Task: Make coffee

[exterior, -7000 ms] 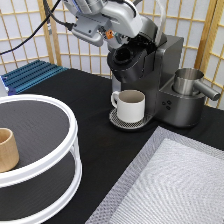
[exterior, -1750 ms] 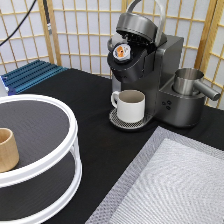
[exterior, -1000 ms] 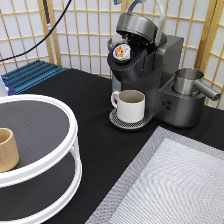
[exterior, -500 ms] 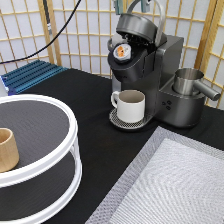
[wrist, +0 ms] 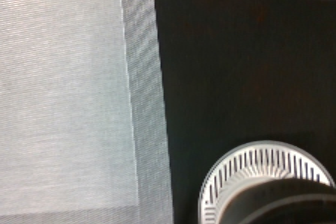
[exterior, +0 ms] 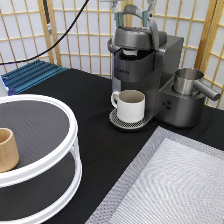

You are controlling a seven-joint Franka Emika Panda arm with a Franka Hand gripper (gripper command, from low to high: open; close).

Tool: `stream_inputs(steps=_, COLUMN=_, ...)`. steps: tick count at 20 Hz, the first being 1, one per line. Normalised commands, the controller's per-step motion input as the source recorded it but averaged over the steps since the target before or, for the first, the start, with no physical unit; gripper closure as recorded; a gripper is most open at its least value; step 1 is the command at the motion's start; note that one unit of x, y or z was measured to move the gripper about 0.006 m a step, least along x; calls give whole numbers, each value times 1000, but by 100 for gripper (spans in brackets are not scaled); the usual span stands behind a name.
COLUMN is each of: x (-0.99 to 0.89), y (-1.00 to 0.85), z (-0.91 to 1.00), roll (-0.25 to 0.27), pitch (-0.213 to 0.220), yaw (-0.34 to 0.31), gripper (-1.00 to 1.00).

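Pressing the brewer's (exterior: 150, 65) lid (exterior: 131, 37) down looks like the step in hand. The jaws hang at the exterior view's top, apart, straddling the lid's handle. No pod shows. With the lid shut, it is probably hidden inside the chamber. On the bench (exterior: 90, 95) I count one brewer, one mug (exterior: 131, 106) on its drip tray, one jug (exterior: 187, 80), one wooden cup (exterior: 6, 148) on one two-tier stand (exterior: 60, 107), and one mat (exterior: 170, 185).
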Motion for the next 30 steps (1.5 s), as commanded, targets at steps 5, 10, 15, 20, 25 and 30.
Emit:
stream_inputs(steps=5, x=186, y=-662, z=-21, roll=167, pitch=257, yaw=0, gripper=-100)
stream_inputs(steps=10, x=54, y=-529, z=64, roll=195, pitch=198, yaw=-1, gripper=-100)
stream_inputs(steps=15, x=-289, y=-206, z=889, roll=119, pitch=34, yaw=-99, gripper=-100)
stream_inputs(steps=20, x=-305, y=570, z=997, roll=-16, pitch=-124, yaw=-109, gripper=-100)
stream_inputs(steps=25, x=165, y=962, z=754, roll=-143, pitch=-25, yaw=-71, gripper=-100)
stream_inputs(steps=30, x=478, y=567, z=71, roll=-164, pitch=95, yaw=-13, gripper=-100)
